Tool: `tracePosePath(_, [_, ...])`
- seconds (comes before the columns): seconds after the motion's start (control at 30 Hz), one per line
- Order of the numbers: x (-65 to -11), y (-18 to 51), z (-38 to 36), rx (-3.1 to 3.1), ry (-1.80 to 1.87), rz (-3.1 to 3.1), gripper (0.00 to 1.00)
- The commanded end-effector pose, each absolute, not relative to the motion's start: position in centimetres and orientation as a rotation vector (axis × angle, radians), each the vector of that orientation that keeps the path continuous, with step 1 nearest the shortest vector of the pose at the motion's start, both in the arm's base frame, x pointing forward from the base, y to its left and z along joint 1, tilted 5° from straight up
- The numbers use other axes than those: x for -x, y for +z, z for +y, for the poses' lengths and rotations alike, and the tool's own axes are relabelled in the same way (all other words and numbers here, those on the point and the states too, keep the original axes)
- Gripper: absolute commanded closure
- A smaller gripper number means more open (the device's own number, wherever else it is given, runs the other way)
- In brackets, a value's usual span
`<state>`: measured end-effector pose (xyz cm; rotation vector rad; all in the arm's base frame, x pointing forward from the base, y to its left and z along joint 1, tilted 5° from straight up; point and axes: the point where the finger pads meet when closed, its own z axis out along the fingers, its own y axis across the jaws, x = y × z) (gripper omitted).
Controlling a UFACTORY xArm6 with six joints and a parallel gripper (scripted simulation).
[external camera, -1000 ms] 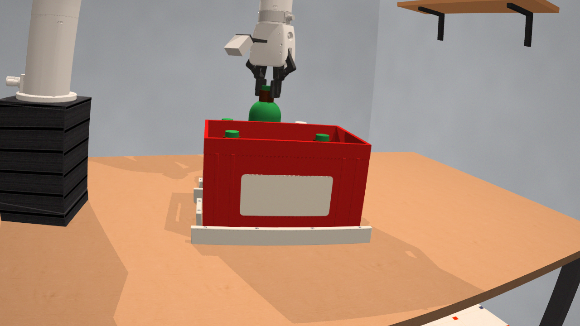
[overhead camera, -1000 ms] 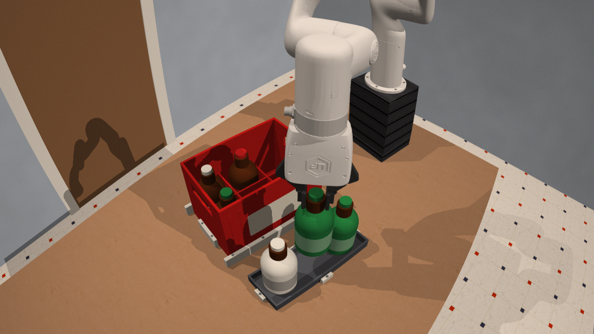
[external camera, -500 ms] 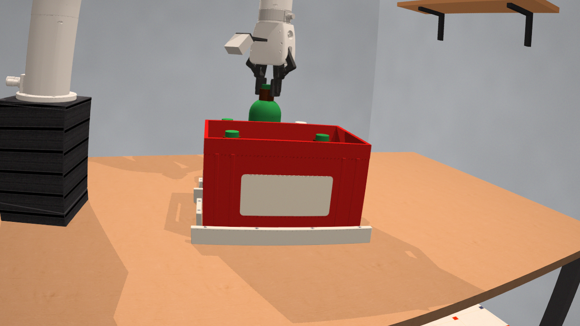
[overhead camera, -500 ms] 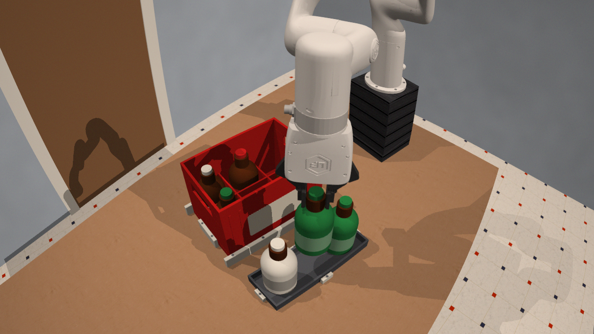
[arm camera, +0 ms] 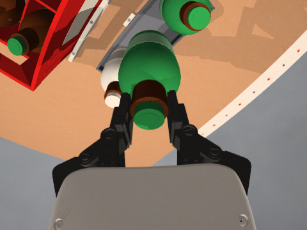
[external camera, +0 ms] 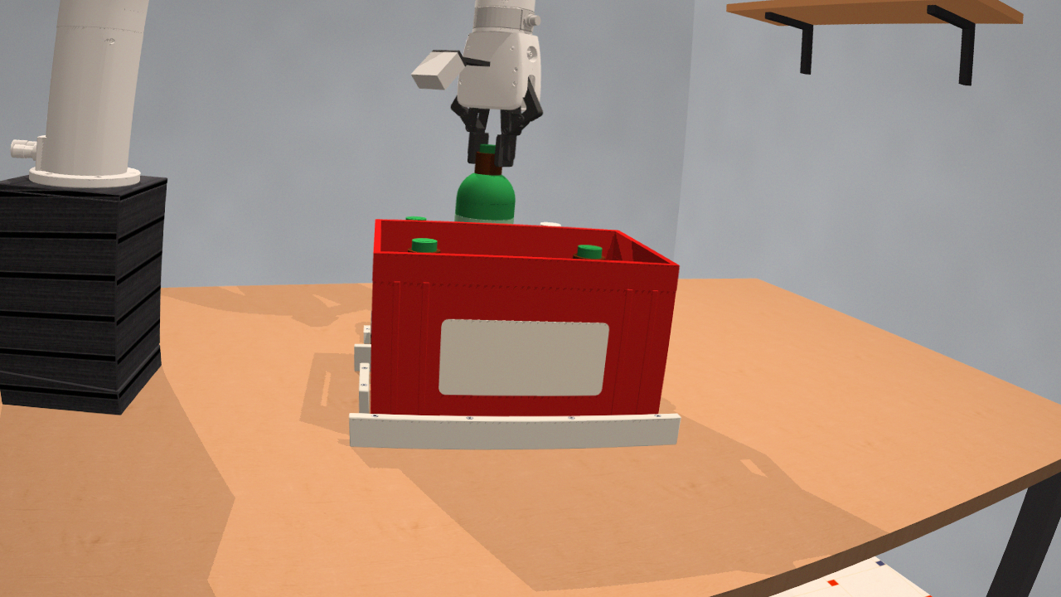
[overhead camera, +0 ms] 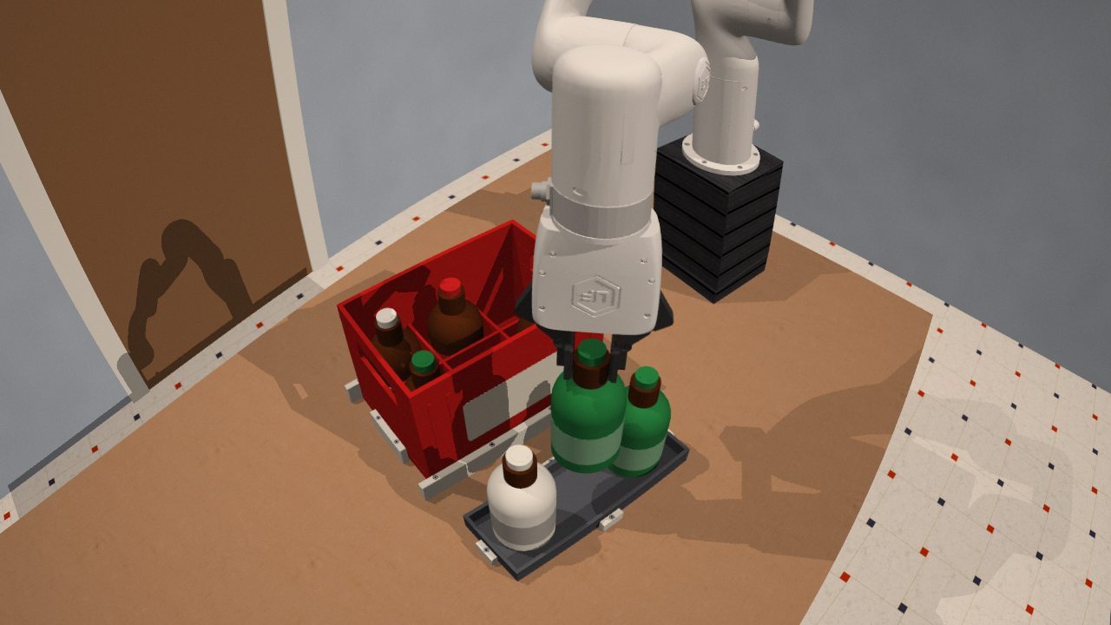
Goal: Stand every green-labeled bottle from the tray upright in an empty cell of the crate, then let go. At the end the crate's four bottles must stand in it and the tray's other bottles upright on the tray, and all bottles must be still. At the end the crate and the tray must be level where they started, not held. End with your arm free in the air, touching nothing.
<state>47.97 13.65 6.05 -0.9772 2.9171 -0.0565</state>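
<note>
My gripper (overhead camera: 592,376) (external camera: 489,159) (arm camera: 149,103) is shut on the neck of a green bottle (overhead camera: 588,411) (external camera: 484,199) (arm camera: 149,64), held upright above the tray (overhead camera: 575,497) (arm camera: 141,25). Another green-labeled bottle (overhead camera: 648,424) (arm camera: 169,16) stands at the tray's right end in the top view. A white bottle (overhead camera: 520,501) (arm camera: 109,75) stands at its left end. The red crate (overhead camera: 435,435) (external camera: 408,356) (arm camera: 48,61) holds several brown bottles, with a white cap (overhead camera: 386,319), a red cap (overhead camera: 450,288) and green caps. No bottle shows in its near middle cell in the top view. The arm hides part of the crate.
Pale strips (overhead camera: 466,466) (external camera: 511,432) lie along the crate's base, and small blocks (overhead camera: 611,520) stand by the tray. The crate walls rise well above the tray. The robot's black pedestal (overhead camera: 718,233) (external camera: 66,297) stands beyond the crate. A wall shelf (external camera: 875,14) is at upper right.
</note>
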Motion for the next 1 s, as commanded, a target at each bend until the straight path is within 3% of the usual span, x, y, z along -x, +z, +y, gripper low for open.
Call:
tracePosePath(0.0, [-48.1,6.8,13.7,0.976,-0.057,2.913,1.0])
tracePosePath(0.97, [-47.9,8.7,13.7,0.976,-0.057,2.913,1.0])
